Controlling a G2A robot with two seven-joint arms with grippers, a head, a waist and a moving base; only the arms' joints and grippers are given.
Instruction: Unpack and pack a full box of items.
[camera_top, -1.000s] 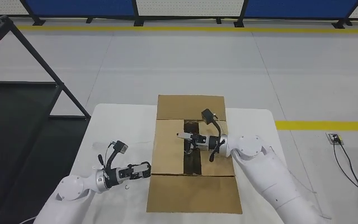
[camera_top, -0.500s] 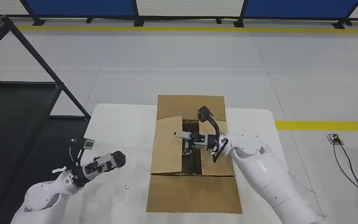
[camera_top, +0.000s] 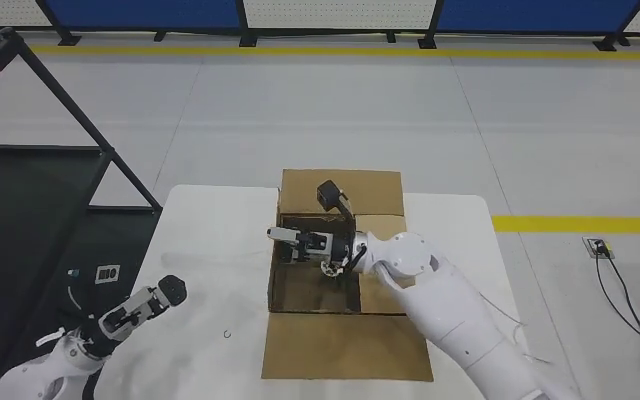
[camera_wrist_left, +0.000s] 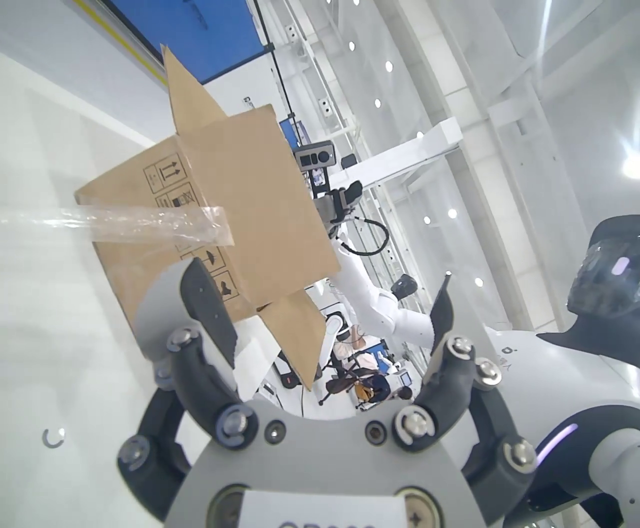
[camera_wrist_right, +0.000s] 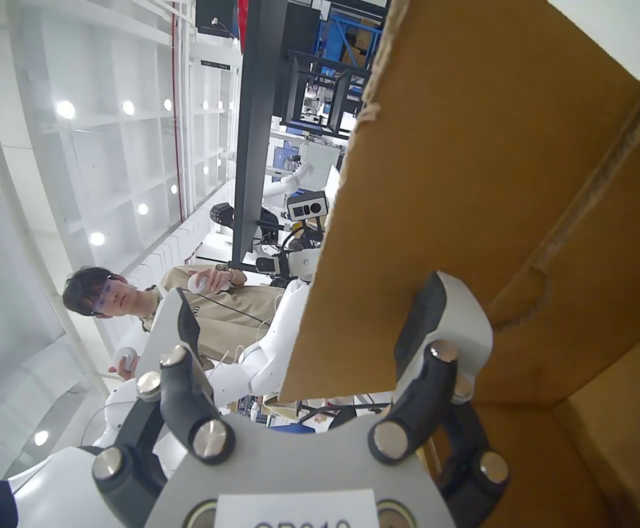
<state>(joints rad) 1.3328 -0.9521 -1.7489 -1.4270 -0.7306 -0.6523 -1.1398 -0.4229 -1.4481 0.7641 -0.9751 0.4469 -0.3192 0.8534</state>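
Box flap (camera_wrist_right: 400, 225) now upright — right claw (camera_wrist_right: 306, 295) wide astride it, left claw (camera_wrist_left: 322, 282) wide, withdrawn.

Brown box (camera_top: 345, 345) (black symbols), white table (camera_top: 210, 250)

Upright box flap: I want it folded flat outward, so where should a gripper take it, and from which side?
Probably the free edge of the flap, midway along, coming from inside the box: it stands about upright, thin edge exposed, and the open right gripper sits there.
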